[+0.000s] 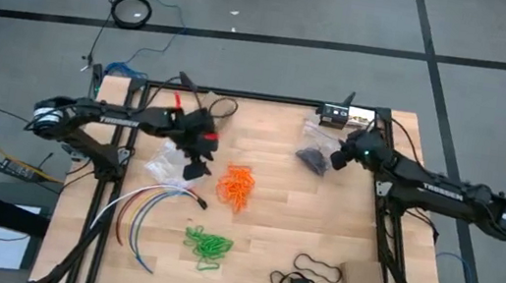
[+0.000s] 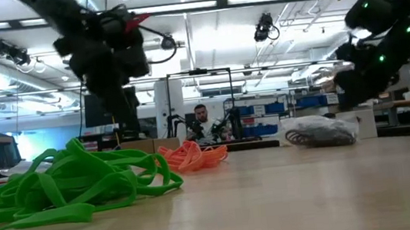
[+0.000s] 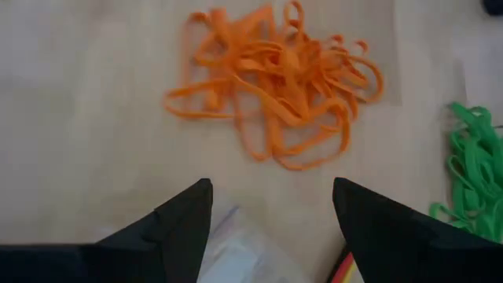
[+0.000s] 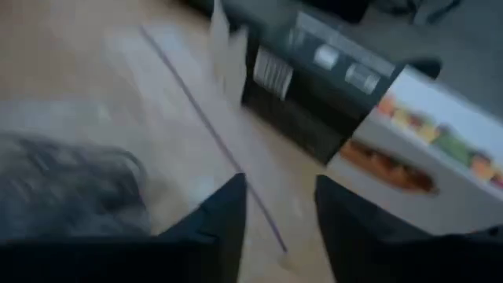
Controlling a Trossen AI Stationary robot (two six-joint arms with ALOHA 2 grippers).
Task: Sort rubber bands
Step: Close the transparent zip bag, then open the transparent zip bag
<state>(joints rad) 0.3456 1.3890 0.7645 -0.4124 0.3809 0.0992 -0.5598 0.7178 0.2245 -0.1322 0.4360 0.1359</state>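
Orange rubber bands [image 3: 275,86] lie heaped just ahead of the left gripper [image 3: 271,206], jaws wide, empty; descend centred. Right gripper [image 4: 279,204], seemingly parted, hovers near a dark bagged heap [image 1: 311,157].

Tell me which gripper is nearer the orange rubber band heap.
Left. The left gripper hovers just beside the orange heap, fingers open, holding nothing. The right gripper is farther off near the table's back edge, over a clear bag of dark bands.
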